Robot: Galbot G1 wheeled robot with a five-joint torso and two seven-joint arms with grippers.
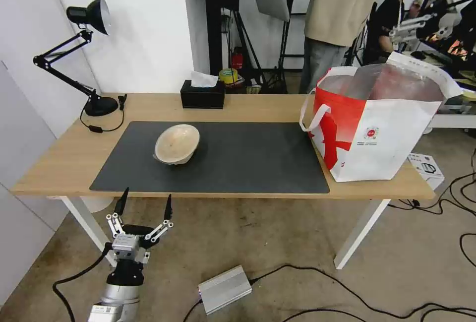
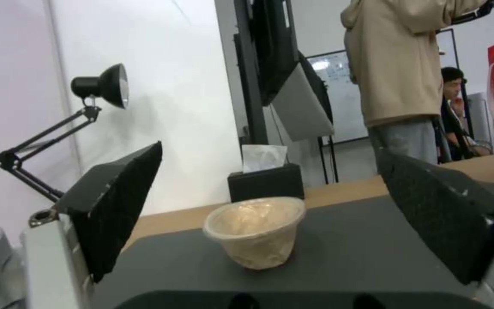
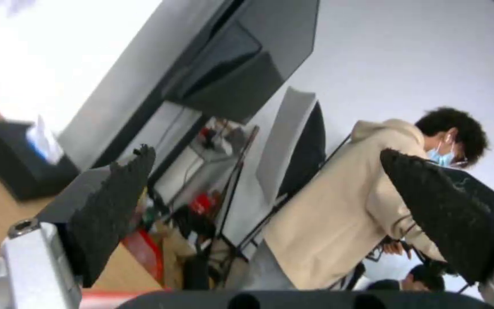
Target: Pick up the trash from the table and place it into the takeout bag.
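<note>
A beige bowl (image 1: 176,144) stands upright on the dark grey mat (image 1: 248,163) of the light-wood table (image 1: 59,158), left of the middle. The red-and-white takeout bag (image 1: 377,128) stands open at the table's right end, its foil lining showing. My left gripper (image 1: 144,204) is open, higher than the table top, in front of the table's front edge, fingers pointing toward the bowl. From the left wrist the bowl (image 2: 255,231) sits ahead between the open fingers of the left gripper (image 2: 269,150). My right gripper (image 3: 265,152) is open with nothing in it, aimed up at the room.
A black tissue box (image 1: 202,95) sits at the table's back edge and a black desk lamp (image 1: 89,54) at the back left. On the floor lie cables and a silver box (image 1: 225,289). People stand behind the table.
</note>
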